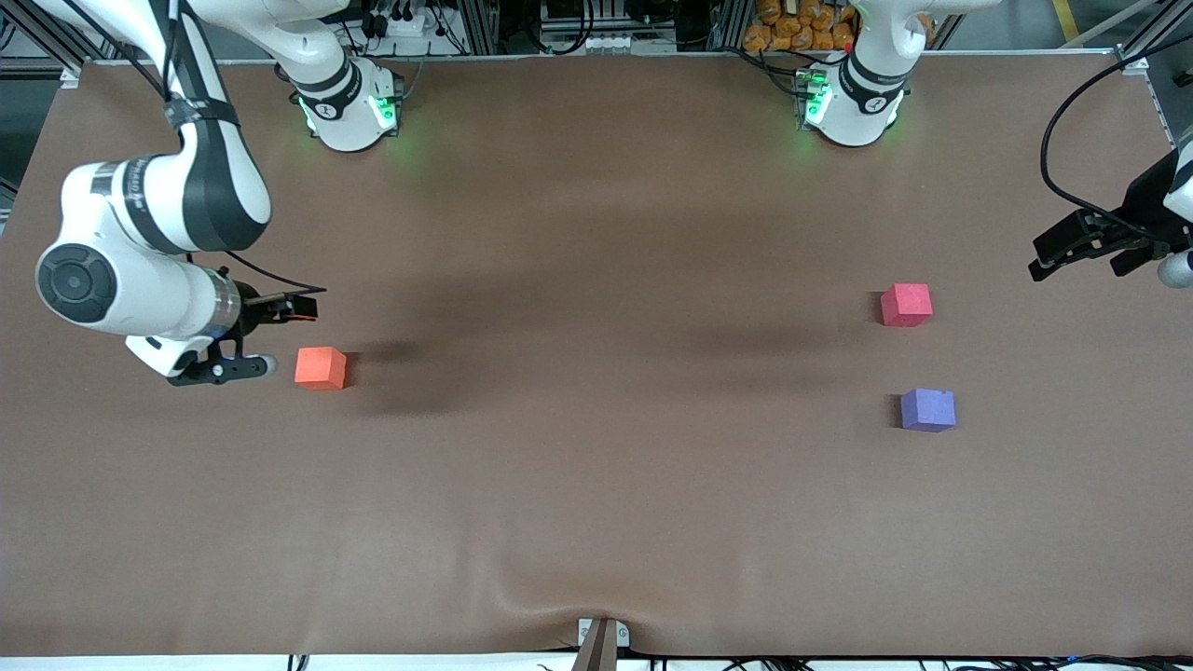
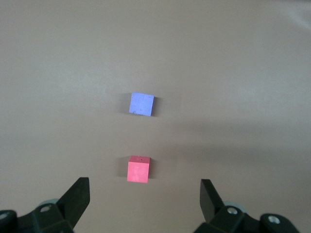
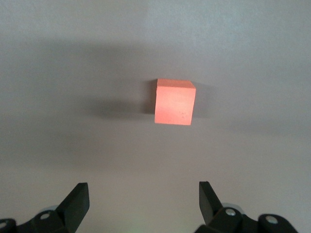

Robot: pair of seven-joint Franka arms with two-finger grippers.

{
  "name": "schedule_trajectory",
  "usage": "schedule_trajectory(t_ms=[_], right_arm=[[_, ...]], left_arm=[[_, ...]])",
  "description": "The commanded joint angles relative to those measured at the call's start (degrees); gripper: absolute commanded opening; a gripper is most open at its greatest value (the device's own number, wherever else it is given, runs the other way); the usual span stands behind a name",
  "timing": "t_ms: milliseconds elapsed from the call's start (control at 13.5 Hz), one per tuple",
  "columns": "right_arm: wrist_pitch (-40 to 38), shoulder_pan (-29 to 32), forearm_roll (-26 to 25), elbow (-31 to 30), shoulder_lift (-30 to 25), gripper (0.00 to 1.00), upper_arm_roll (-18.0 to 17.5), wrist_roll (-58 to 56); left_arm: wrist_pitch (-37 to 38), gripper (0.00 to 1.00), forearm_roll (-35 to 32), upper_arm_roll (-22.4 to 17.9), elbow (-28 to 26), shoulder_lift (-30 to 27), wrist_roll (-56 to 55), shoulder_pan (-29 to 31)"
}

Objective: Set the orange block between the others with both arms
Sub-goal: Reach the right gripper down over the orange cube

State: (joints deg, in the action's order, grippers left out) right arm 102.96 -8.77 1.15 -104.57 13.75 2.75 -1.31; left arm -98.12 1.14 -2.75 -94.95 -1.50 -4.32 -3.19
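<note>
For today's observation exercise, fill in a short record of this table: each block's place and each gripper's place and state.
orange block: on the table, toward the right arm's end
pinkish-red block: toward the left arm's end
purple-blue block: beside the pinkish-red one, nearer the front camera
right gripper: open, beside the orange block, holding nothing
left gripper: open, at the table's edge, empty

Small matte orange foam cube (image 1: 321, 367) sits flat toward the right arm's end. Pinkish-red matte cube (image 1: 907, 305) sits well apart, with the purple-blue matte cube (image 1: 928, 410) at its 6 o'clock.
</note>
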Motion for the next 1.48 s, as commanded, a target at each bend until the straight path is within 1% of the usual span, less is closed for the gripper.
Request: schedule_trajectory(t_ms=[0,148,295,517,812,1107,1255,1329,1403], right_arm=[[0.9,-0.1,0.4,-0.1,0.1,1.0,0.7,0.6],[2.6,-0.1,0.4,-0.4,0.1,1.0,0.7,0.7],[7.6,-0.5,0.4,-4.8,-0.3,1.0,0.7,0.7],[11.5,2.1,0.4,-7.7,0.1,1.0,0.7,0.3],[20.7,1.8,0.5,-15.3,0.2,1.0,0.7,1.0],[28.8,3.4,0.4,-15.1,5.2,1.0,0.7,1.1],[29.8,3.8,1.0,-12.1,8.8,1.0,0.7,1.4],[29.8,3.8,2.4,-10.7,10.3,1.0,0.7,1.7],[29.8,3.5,3.8,-10.6,10.8,1.0,0.7,1.6]], left_arm=[[0.9,1.0,0.7,-0.2,0.7,0.3,0.8,-0.1],[0.9,1.0,0.7,-0.2,0.6,0.3,0.9,-0.1],[0.9,1.0,0.7,-0.2,0.6,0.4,1.0,-0.1],[0.9,1.0,0.7,-0.2,0.6,0.4,1.2,0.0],[0.9,1.0,0.7,-0.2,0.6,0.6,1.4,0.0],[1.0,1.0,0.8,-0.2,0.7,0.6,1.5,0.0],[1.0,1.0,0.8,-0.2,0.6,0.6,1.5,0.1],[1.0,1.0,0.8,-0.2,0.6,0.6,1.5,0.1],[1.0,1.0,0.8,-0.2,0.6,0.6,1.5,0.0]])
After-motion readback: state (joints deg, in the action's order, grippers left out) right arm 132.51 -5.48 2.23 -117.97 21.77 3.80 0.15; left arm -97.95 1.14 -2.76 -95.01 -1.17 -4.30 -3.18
